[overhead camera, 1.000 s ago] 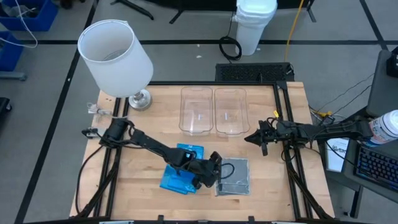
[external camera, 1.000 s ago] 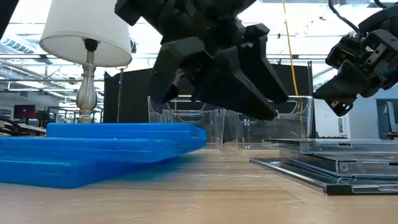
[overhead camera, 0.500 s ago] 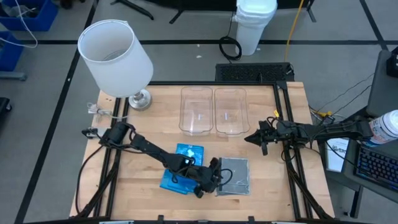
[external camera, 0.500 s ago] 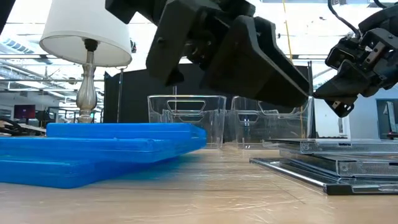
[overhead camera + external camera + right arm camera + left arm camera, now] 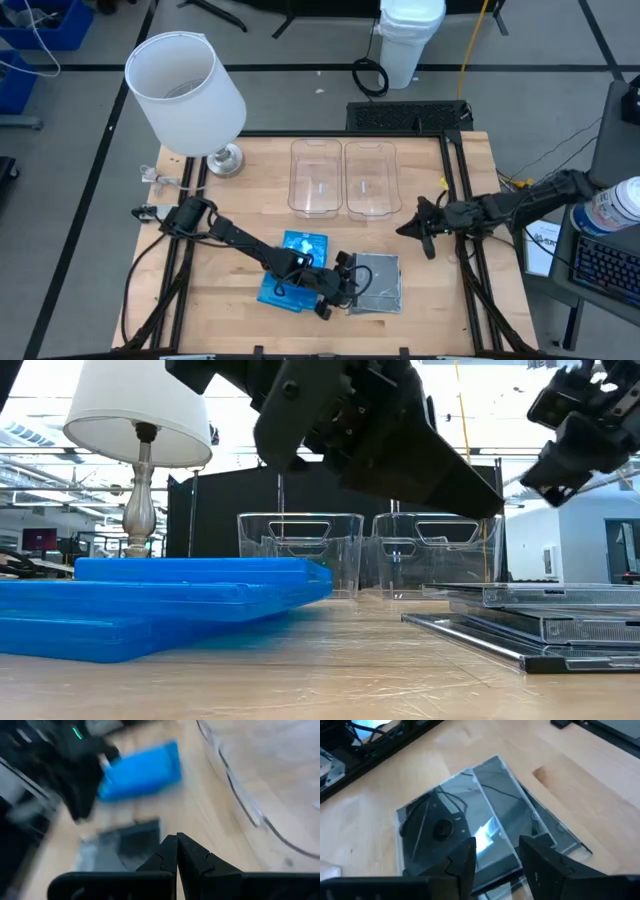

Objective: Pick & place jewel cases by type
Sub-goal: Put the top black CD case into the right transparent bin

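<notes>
A stack of dark grey, see-through jewel cases lies flat on the table near its front edge, right of centre. A pile of bright blue jewel cases lies flat just to its left. My left gripper hangs over the grey stack's left edge. In the left wrist view its fingers stand apart above the top case. In the low view they are clear of the stack. My right gripper is shut and empty, in the air by the table's right side.
Two clear bins stand side by side at the far middle of the table. A white-shaded lamp stands at the far left corner. Bare wood lies between the bins and the cases.
My left gripper has shifted a little toward the grey stack and rolled about its own axis, staying above the cases. My right gripper has risen, still shut. The cases have not moved.
</notes>
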`<state>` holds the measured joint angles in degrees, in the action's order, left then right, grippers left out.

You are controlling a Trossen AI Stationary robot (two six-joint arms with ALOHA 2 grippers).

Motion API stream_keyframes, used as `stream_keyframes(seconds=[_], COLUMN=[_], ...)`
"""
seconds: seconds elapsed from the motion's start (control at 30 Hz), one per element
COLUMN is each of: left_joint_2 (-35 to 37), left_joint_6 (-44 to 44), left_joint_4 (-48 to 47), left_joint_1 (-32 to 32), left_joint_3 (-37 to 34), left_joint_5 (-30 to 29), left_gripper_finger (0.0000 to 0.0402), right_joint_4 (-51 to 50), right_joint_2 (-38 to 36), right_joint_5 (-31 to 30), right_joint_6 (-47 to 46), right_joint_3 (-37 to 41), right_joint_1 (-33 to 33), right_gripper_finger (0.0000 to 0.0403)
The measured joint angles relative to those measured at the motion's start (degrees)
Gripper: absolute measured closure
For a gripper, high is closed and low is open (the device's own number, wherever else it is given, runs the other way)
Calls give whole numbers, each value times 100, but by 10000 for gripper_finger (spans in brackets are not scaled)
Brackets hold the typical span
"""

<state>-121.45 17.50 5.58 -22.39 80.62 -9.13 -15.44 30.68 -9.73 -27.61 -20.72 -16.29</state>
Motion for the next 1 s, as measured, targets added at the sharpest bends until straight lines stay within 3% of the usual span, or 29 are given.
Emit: stream_keyframes(seconds=[0.1, 0.27, 0.47, 0.6, 0.8, 1.0], left_joint_2=[0, 2, 2, 2, 2, 2], left_joint_6=[-2, -70, -81, -132, -48, -48], left_joint_4=[-29, 37, -36, -331, -598, -726], left_joint_1=[-19, -59, -81, -166, -314, -317], left_joint_3=[-2, -4, 59, 237, 299, 299], left_joint_5=[-6, -578, -645, -716, -740, -741], left_gripper_finger=[262, 287, 348, 394, 389, 395], right_joint_4=[-1284, -2730, -2506, -2389, -1703, -1554], right_joint_2=[516, 1621, 2718, 3060, 3171, 3171], right_joint_5=[-370, -347, 424, 834, 792, 531], right_joint_6=[-405, -1218, -1162, -1141, -1224, -1343], right_joint_3=[-813, -1746, -1887, -1885, -1887, -1833], right_joint_1=[-478, -1027, -1239, -1231, -1030, -762], right_gripper_finger=[403, 403, 403, 403, 383, 316])
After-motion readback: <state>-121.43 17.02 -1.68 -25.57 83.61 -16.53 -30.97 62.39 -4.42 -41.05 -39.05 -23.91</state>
